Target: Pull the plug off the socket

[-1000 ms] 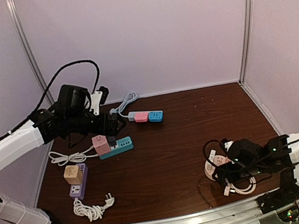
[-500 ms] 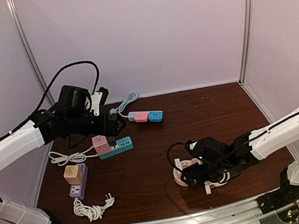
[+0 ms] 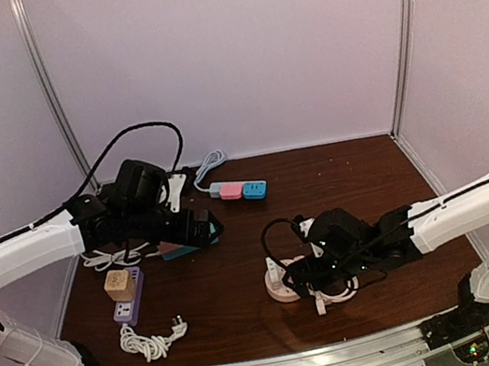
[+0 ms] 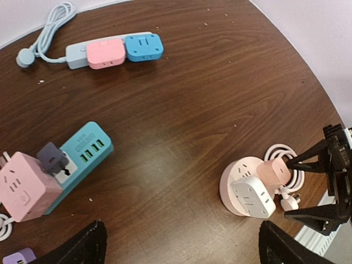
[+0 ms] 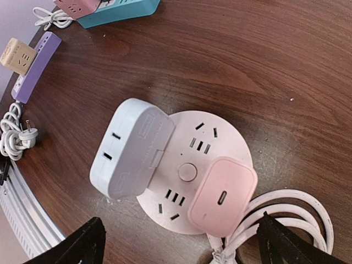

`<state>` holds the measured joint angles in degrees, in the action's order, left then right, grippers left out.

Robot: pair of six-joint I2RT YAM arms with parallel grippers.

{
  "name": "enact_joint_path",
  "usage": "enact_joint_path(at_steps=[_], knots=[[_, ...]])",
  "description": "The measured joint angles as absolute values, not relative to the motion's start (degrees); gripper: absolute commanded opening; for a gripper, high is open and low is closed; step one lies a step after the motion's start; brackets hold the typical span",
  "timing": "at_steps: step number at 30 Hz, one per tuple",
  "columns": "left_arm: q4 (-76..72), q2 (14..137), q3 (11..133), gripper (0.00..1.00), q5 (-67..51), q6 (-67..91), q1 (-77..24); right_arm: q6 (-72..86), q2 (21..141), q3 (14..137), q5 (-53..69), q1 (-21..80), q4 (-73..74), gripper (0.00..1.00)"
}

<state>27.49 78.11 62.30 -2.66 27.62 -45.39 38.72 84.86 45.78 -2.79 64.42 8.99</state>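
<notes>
Item 1: round pink socket (image 5: 187, 170), lying flat on the dark wooden surface (image 3: 341, 194), near the front and a little right of centre. Seated in it: 1 white plug (image 5: 129, 148), overhanging the socket's rim, and 1 pink plug (image 5: 223, 190) on the opposite side; both are fully pushed in. A white cord (image 5: 286, 214) loops beside the socket. Item 2: right hand (image 5: 181, 242), released, its 2 fingers spread wide above the socket, touching neither plug. Item 3: left hand (image 4: 184, 245), also released and grasping nothing, held above the left half of the surface. Item 4: teal strip (image 4: 77, 157) carrying 1 pink cube (image 4: 25, 187) and 1 grey plug (image 4: 52, 159). Item 5: grey strip (image 4: 74, 55) at the back, carrying 1 pink block (image 4: 104, 53) and 1 blue block (image 4: 144, 47). Item 6: purple strip (image 3: 129, 306) with 1 tan cube (image 3: 118, 285), near the left edge. Item 7: coiled white cable (image 3: 149, 340), near the front left.
</notes>
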Motion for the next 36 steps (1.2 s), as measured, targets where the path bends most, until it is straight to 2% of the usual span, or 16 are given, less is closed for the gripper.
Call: enact_joint_path(at_steps=[5, 12, 19, 29, 33, 36], knots=[[24.0, 80.7, 61.1, 0.97, -3.9, 31.0, -49.9, 39.3, 78.7, 43.9, -3.1, 63.7, 10.8, 0.84], [20.7, 89.3, 62.3, 0.88, -4.3, 35.4, -56.3, 41.6, 79.9, 46.9, -4.8, 62.8, 14.2, 0.66], [19.7, 94.9, 63.4, 0.82, -5.1, 39.2, -59.7, 43.7, 80.1, 44.8, -4.7, 60.6, 13.4, 0.61], [19.6, 99.8, 68.6, 0.77, -4.9, 41.1, -61.4, 44.3, 80.8, 44.3, -4.7, 60.3, 11.4, 0.59], [20.4, 102.2, 70.1, 0.72, -4.4, 41.5, -62.0, 44.4, 81.6, 44.2, -4.7, 60.3, 10.8, 0.59], [21.6, 103.2, 70.2, 0.63, -3.6, 42.0, -62.1, 44.4, 82.1, 43.9, -4.7, 60.3, 10.3, 0.59]])
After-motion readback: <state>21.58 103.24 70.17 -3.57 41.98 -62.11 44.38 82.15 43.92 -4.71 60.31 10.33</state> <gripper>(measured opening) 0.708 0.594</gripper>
